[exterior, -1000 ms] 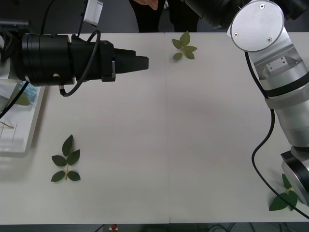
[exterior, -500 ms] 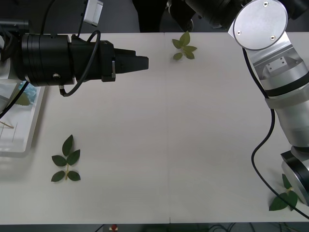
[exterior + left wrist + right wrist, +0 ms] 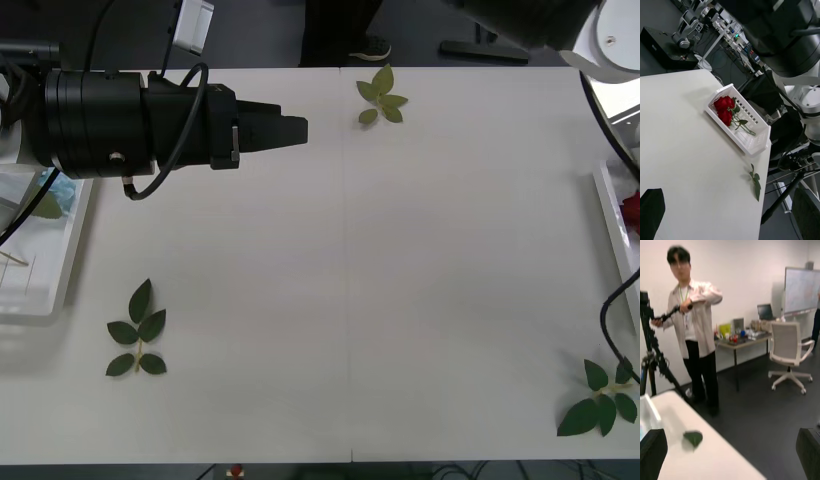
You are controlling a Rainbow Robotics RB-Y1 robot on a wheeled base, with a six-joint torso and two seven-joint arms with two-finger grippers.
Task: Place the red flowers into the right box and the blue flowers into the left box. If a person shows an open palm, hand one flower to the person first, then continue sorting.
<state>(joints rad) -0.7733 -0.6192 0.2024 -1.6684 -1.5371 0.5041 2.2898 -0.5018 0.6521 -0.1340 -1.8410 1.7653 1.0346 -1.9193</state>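
Note:
Two red flowers (image 3: pixel 724 108) lie in the right box (image 3: pixel 752 140), a white ribbed tray at the table's right edge (image 3: pixel 612 225); one red head (image 3: pixel 632 208) shows in the front view. A blue flower (image 3: pixel 60 193) lies in the left box (image 3: pixel 60 290). My left gripper (image 3: pixel 300 128) hovers over the table's far left part, open and empty, pointing toward the right box (image 3: pixel 729 189). My right gripper (image 3: pixel 730 432) is raised high, open and empty, facing the person (image 3: pixel 700 348), who stands past the far edge with both hands on a tripod handle.
Loose green leaf sprigs lie at the far edge (image 3: pixel 380 97), front left (image 3: pixel 137 342) and front right (image 3: pixel 600 402). The right arm's silver joint (image 3: pixel 612 40) hangs over the far right corner. A tripod (image 3: pixel 651 352) stands by the far edge.
The right arm has swung up and off the table's right side, uncovering the right box and a rose. The person's legs shifted right. The left arm stayed still.

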